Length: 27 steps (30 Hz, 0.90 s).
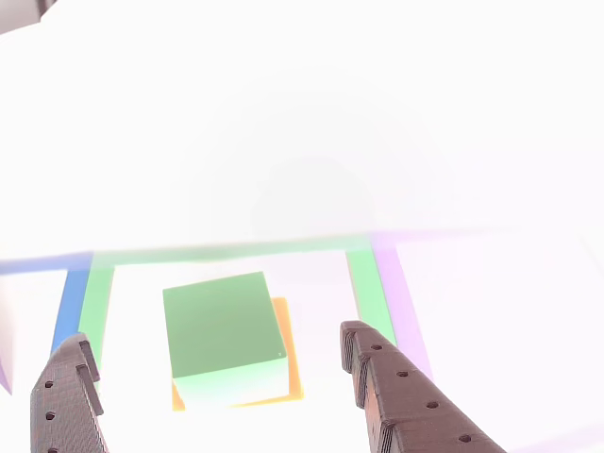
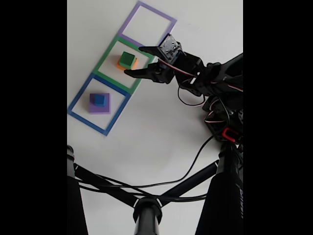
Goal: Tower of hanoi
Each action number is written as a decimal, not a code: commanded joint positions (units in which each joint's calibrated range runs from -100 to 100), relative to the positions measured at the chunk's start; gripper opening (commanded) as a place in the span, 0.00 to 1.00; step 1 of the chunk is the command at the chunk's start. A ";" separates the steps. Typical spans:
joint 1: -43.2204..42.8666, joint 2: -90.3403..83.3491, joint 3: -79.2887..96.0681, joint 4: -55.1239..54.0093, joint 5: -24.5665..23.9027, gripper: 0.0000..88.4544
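Jaws: gripper [image 2: 133, 60] spread wide, either side of the green cube [image 2: 128, 59], not touching.
Green cube: atop orange block [image 2: 134, 63], inside green outline [image 2: 105, 58].
Blue cube [image 2: 100, 99]: on purple slab [image 2: 106, 107], blue outline [image 2: 78, 100].

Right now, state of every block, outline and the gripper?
green block: stacked on orange block, inside green outline
blue cube: stacked on purple slab, inside blue outline
purple outline: nothing inside it
gripper: open, fingers flanking the green block
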 commanded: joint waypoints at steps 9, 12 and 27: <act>-1.47 15.66 -8.98 -11.49 0.00 0.34; -2.14 17.04 -9.07 -12.78 0.00 0.34; -1.85 22.85 -10.62 -15.38 0.00 0.33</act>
